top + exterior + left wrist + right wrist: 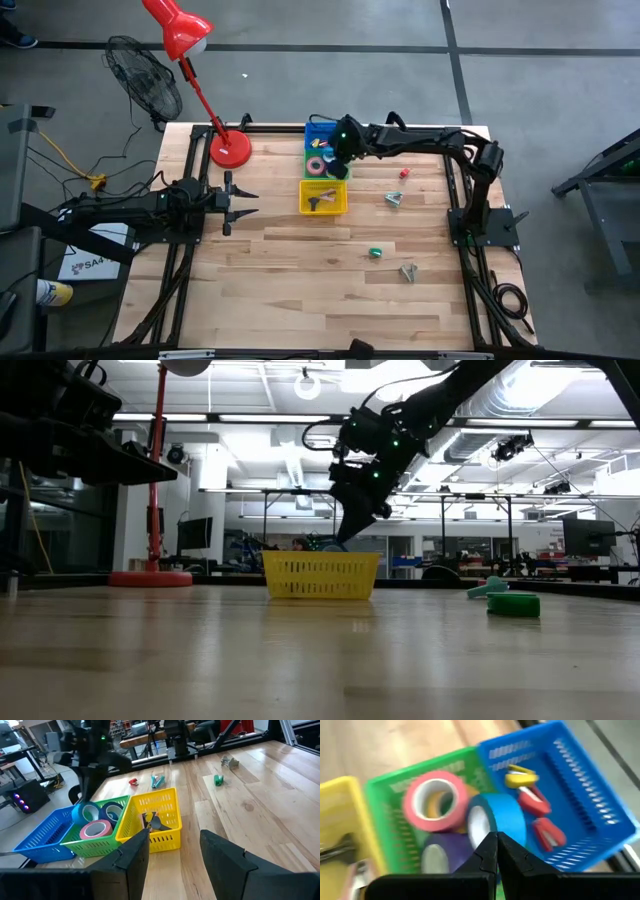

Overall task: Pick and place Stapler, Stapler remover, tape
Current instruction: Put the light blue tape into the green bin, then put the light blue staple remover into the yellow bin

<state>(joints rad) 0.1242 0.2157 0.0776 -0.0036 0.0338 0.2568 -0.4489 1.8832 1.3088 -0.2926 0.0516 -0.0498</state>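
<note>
The right gripper (496,851), fingers together and holding nothing, hangs over the green basket (312,153), where the tape (496,822) lies. It should rise straight up before going to the loose pieces at 3 o'clock. The left gripper (174,851) waits with fingers apart at 9 o'clock.

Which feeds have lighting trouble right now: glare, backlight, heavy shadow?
Low view: ceiling lights glare from behind, so the right tool over the yellow basket is a dark silhouette. High view: even light on the table, soft shadows only. Right wrist view: the blue tape is brightly lit. Left wrist view: even, with the left tool dark in front.
</note>
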